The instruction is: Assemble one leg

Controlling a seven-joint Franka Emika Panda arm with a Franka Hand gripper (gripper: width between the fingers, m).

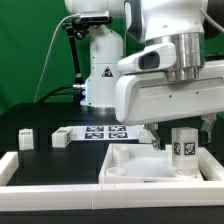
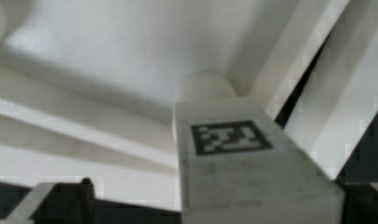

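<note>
Nearest in the exterior view, a low white border wall [image 1: 70, 192] runs along the front edge and turns back at the exterior view's left, closing off that corner. Just behind it lies a flat white panel with recesses [image 1: 130, 166], with bare black table [image 1: 45, 150] open to its left.

The leg [image 1: 184, 152] stands upright at the panel's right end. Its long axis is vertical, its tag faces the camera and its foot is on or just above the panel. The gripper [image 1: 183, 136] sits straight over it. In the wrist view the leg [image 2: 230, 150] fills the middle. A dark finger [image 2: 58, 205] shows off to one side with a gap between, so the jaws do not clamp the leg.

Farther back lie a tagged white block [image 1: 25, 138], a second white block [image 1: 62, 138] and the marker board [image 1: 102, 132], well apart from the leg. Last is the arm's base [image 1: 100, 70].
</note>
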